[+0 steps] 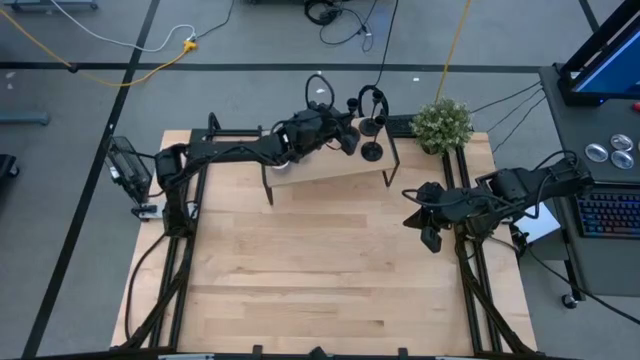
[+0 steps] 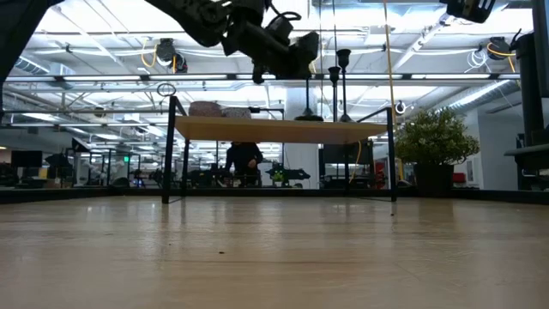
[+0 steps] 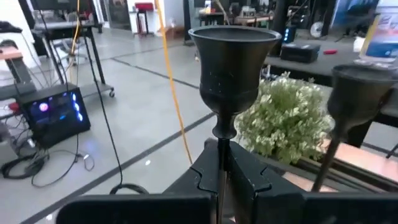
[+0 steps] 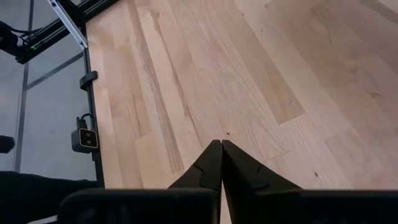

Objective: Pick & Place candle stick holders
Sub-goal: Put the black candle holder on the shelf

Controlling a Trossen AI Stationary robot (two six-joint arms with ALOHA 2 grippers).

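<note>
Left gripper (image 3: 222, 177) above small raised shelf (image 1: 330, 165) at table's (image 1: 320, 270) far edge, fingers pinching stem of 1 candle stick holder (image 3: 231, 62), held upright. 2 more holders (image 1: 372, 125) stand on shelf's right end, near potted plant (image 1: 442, 123). Right gripper (image 4: 221, 165) waits over table's right side, fingers pressed together, holding nothing

Base of gripped candle stick holder (image 3: 233, 68) hidden behind left gripper (image 3: 222, 177), neighbouring holder (image 3: 357, 99) cut off at frame edge.
</note>
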